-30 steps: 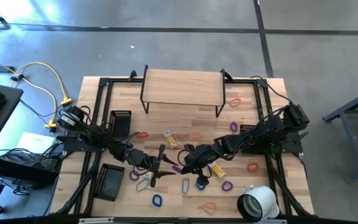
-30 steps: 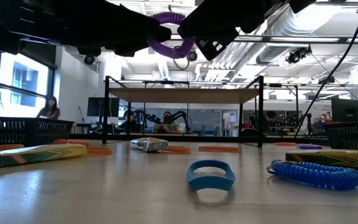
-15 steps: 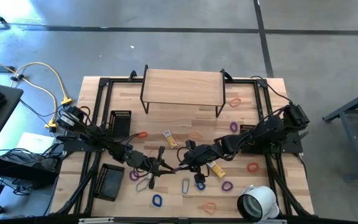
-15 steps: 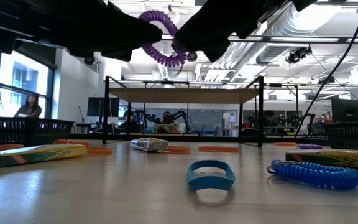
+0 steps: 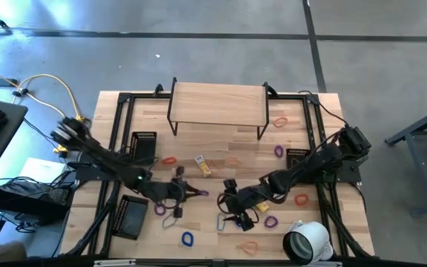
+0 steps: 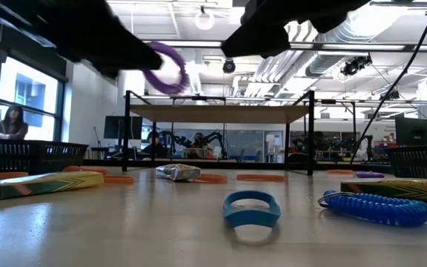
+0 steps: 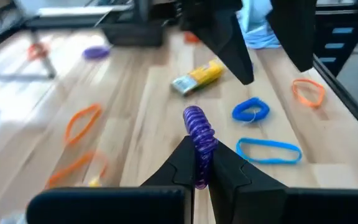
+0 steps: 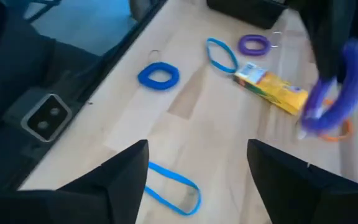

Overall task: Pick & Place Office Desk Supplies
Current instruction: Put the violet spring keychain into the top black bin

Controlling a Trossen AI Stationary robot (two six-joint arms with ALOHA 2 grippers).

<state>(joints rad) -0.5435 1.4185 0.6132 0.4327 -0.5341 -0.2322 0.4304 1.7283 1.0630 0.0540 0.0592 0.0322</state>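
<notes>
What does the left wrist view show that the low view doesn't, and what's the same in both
Only the left wrist view: the orange rubber band lying flat by the wooden table's near edge. Only the low view: a person in the room behind. Both: the left gripper with jaws shut on the purple coiled plastic loop, held above the table.

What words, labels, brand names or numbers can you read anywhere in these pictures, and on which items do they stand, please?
No text can be read in any view.
Yellow-and-white packet: shows printing, too blurred to read; the same in the left wrist view.
Flat packet lying at the table's near edge in the low view: coloured print, no legible letters.
White tape roll: no label visible.
Purple coil loop held in the left end effector: plain, no markings.
</notes>
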